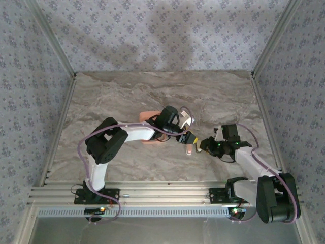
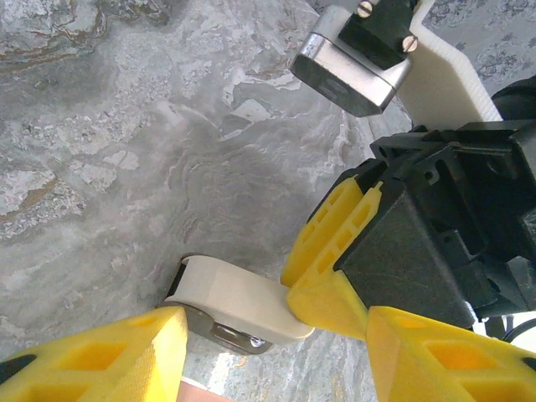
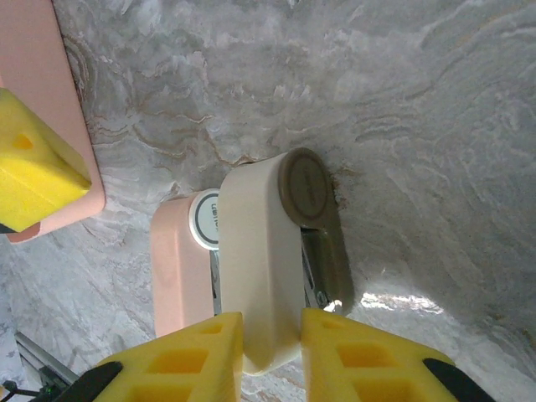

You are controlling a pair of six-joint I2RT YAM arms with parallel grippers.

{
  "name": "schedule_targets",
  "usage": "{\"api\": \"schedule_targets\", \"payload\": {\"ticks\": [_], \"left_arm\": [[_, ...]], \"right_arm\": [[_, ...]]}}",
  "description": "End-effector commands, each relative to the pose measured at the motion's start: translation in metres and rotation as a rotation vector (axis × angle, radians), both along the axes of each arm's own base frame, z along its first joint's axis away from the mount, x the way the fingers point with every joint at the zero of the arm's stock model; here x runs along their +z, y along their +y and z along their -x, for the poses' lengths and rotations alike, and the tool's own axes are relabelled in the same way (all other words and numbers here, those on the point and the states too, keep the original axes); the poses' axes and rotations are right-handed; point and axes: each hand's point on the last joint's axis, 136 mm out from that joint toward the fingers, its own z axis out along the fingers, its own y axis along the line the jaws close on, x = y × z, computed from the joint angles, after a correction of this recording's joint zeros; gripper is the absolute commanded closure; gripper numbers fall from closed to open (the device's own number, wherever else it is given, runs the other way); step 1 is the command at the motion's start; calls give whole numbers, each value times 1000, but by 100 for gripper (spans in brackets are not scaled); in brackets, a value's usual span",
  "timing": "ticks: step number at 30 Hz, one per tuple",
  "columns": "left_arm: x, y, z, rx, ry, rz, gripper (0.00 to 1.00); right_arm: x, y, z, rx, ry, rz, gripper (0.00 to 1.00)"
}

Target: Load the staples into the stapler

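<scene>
The small cream-and-brown plastic stapler stands beside a pink-and-white one on the grey marble table [image 3: 419, 126]. It looks light, stiff and smooth, so it is best held across its flat sides. The right gripper [image 3: 272, 322] is closing about it. The left gripper [image 2: 272, 322] has its jaws apart near it; whether it grips, I cannot tell. The round label [image 3: 203, 219] is unreadable.

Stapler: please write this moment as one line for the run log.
stapler: metal channel exposed | right gripper: closing about cream-and-brown stapler | left gripper: open, fingers flanking stapler
</scene>
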Motion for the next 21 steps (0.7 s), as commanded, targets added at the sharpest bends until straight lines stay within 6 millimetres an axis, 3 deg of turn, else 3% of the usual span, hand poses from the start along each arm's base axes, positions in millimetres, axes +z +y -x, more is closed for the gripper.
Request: {"api": "schedule_targets", "payload": {"ticks": [1, 21], "left_arm": [[20, 1, -2, 6, -27, 42, 41], [19, 2, -2, 9, -25, 40, 41]], "right_arm": [[-18, -5, 14, 8, 56, 43, 77], [-39, -19, 32, -23, 167, 131, 84]]}}
